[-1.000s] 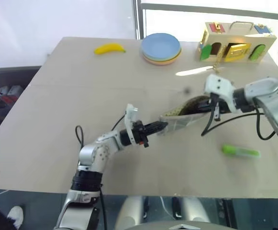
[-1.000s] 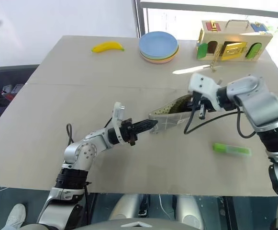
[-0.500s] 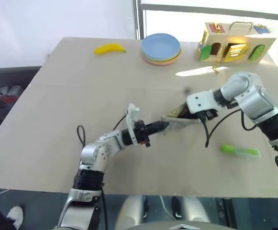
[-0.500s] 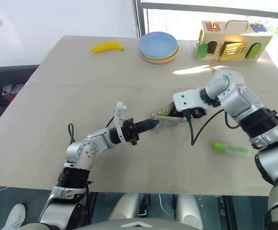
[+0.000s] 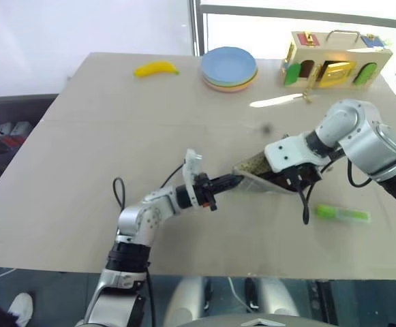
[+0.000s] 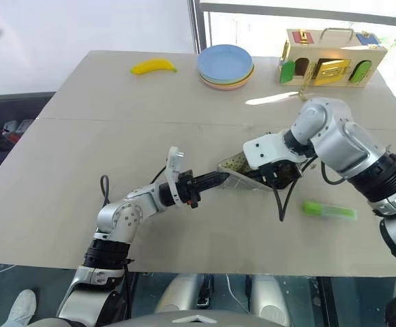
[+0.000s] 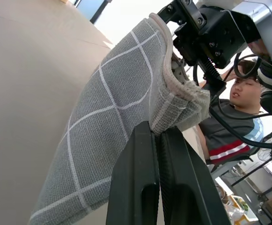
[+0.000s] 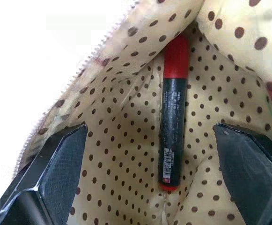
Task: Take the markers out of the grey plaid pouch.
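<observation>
Two grippers work the grey plaid pouch (image 5: 255,180) mid-table: the left gripper (image 5: 230,181) is clamped on its edge, the right gripper (image 8: 150,183) reaches inside, fingers spread around the dark red-capped marker (image 8: 172,115). Nearby lies the green marker (image 5: 342,214).

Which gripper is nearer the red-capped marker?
Right. The right gripper is open inside the pouch, straddling the red-capped marker. The left gripper is shut on the pouch's end.
</observation>
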### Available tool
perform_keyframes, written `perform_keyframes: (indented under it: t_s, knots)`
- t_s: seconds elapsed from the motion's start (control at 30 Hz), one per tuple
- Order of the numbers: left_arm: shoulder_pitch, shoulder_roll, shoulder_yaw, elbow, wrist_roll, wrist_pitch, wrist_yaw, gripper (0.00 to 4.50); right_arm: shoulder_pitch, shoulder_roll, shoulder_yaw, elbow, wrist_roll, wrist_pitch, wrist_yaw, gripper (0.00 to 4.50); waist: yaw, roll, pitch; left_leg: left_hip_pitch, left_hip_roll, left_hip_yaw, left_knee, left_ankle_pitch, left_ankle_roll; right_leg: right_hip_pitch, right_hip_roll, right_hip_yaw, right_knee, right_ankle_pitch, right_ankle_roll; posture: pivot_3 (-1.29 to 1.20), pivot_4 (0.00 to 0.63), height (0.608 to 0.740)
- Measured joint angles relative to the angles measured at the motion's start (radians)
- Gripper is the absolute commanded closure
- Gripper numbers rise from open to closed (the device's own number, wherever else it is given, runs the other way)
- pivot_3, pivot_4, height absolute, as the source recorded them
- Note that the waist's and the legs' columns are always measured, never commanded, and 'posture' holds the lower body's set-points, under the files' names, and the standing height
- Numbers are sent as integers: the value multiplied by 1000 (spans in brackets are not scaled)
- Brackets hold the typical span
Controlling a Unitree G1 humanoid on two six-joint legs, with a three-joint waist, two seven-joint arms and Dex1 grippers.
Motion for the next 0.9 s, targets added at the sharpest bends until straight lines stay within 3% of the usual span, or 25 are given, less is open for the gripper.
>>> perform_keyframes:
  t_s: [0.57, 0.7, 0.8, 0.9]
  knots:
    - [-8, -10, -17, 56, 24, -40, -8, 4500, -14, 217, 53, 369, -190, -136, -14, 81, -7, 0, -1, 2, -1, 0, 1, 1, -1, 1, 1, 0, 3, 0, 0, 0, 150, 740]
    - [-4, -6, -15, 57, 25, -40, -6, 4500, -23, 247, 51, 442, -209, -196, -30, 1293, -19, -1, -1, 10, -1, 0, 1, 1, -1, 9, 0, 0, 2, 0, 0, 0, 150, 740]
    - [-1, -5, -12, 57, 25, -40, -4, 4500, -26, 252, 50, 476, -232, -222, -35, 2551, -21, -1, -1, 17, -1, 0, -1, 0, -1, 16, -1, 0, 2, 0, -1, 0, 150, 740]
    - [-1, -6, -11, 57, 25, -40, -3, 4500, -26, 255, 50, 478, -237, -228, -34, 4083, -23, -1, -1, 17, -1, 0, -1, 0, 0, 15, -1, 0, 4, 2, -3, 0, 150, 740]
